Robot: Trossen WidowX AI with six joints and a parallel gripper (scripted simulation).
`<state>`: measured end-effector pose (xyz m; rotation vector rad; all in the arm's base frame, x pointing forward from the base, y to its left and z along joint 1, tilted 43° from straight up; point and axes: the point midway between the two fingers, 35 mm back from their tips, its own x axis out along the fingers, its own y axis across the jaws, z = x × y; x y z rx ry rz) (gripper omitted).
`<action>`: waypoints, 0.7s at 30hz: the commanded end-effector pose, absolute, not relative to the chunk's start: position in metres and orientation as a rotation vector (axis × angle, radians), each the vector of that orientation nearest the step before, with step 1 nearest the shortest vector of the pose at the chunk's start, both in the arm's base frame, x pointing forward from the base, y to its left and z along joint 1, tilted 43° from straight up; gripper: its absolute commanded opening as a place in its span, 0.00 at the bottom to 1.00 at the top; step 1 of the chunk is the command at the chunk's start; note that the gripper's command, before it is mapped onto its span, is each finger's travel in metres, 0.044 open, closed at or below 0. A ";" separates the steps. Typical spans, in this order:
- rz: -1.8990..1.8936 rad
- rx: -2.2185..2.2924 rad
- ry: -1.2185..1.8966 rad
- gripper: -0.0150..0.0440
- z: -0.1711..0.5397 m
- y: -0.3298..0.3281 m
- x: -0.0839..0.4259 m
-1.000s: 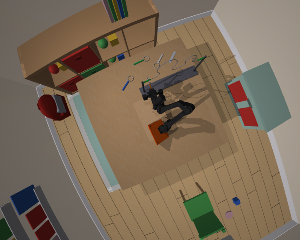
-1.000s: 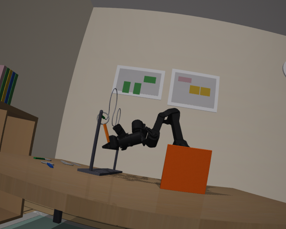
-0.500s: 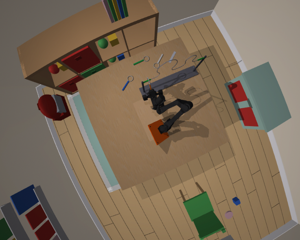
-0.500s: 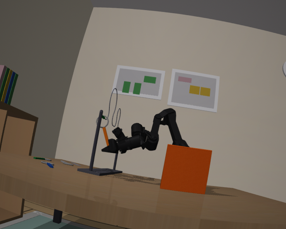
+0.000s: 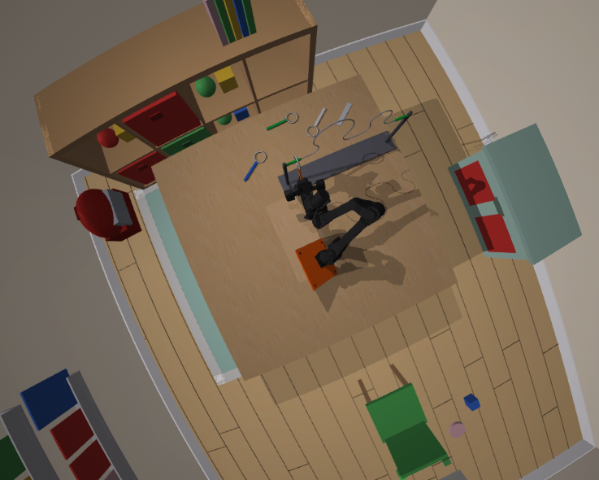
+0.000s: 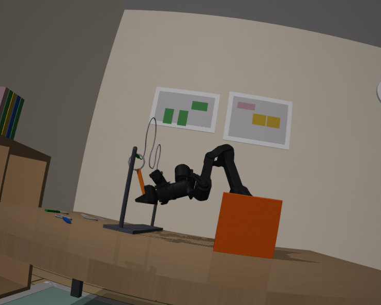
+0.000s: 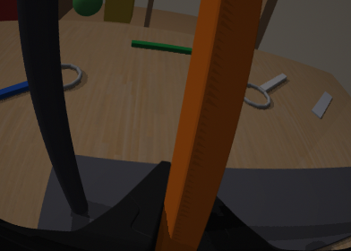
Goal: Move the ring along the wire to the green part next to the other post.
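My gripper (image 5: 300, 179) (image 6: 142, 198) (image 7: 172, 171) is shut on the lower part of the orange handle (image 6: 140, 180) (image 7: 210, 122). The handle rises from the fingers to the grey ring (image 6: 137, 169). The ring is around the wire at the near green part (image 5: 293, 161) (image 6: 138, 156), close to the near post (image 5: 284, 174) (image 6: 127, 190) (image 7: 49, 113). Whether ring and green part touch cannot be told. The thin grey wire (image 6: 153, 117) winds toward the far green part (image 5: 402, 117) at the far post (image 5: 400, 127) (image 6: 153, 214). The ring is out of the wrist view.
The dark base (image 5: 340, 154) (image 6: 141, 228) (image 7: 286, 189) carries both posts. Behind it lie a blue-handled ring tool (image 5: 251, 170) (image 7: 13, 90), a green-handled one (image 5: 276, 124) (image 7: 161, 47), a white-handled one (image 5: 320, 116) (image 7: 274, 82) and a pale bar (image 5: 345, 113) (image 7: 322, 105).
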<state>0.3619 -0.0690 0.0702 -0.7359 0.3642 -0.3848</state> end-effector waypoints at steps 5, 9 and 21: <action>-0.385 -0.736 0.364 0.04 0.070 -0.069 0.362; -0.385 -0.736 0.364 0.22 0.070 -0.069 0.362; -0.383 -0.736 0.365 0.53 0.074 -0.060 0.347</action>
